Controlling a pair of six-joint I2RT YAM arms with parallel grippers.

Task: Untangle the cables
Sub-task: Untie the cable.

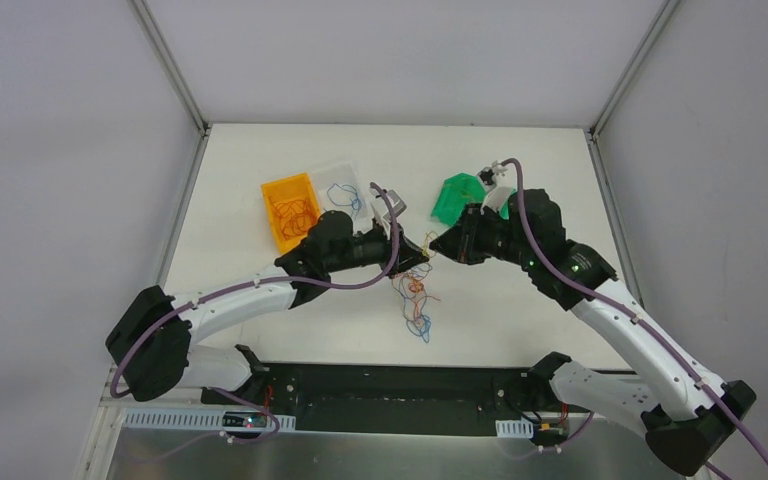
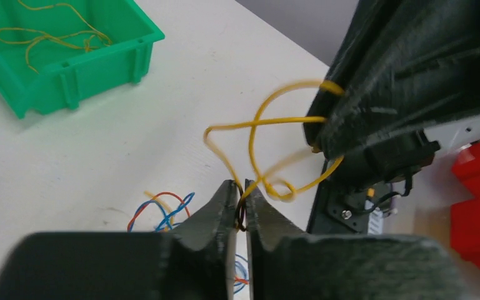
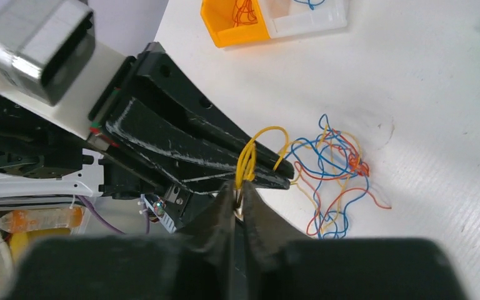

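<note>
At the far left of the worktop (image 1: 250, 160) sit an orange bin (image 3: 237, 36) with red-orange strands in it and a clear bin (image 3: 306, 24) with a blue one. Next comes the left pincer (image 2: 242, 206), its fingers pressed together on a yellow cable (image 3: 248, 162). That cable arcs in loose loops across a short gap to the right pincer (image 3: 239, 190), which is also clamped on it. The two tips almost meet above the worktop. Under them lies the rest of the cables, a small clump (image 3: 332, 164) of blue, red and yellow curls. To the right stands a green bin (image 2: 100, 65) that holds yellow strands. These wires look hair-thin, almost weightless and springy, so they will likely slip from a loose grip and snag on each other. A firm pinch on a single strand, well away from the knot, seems the best hold.
</note>
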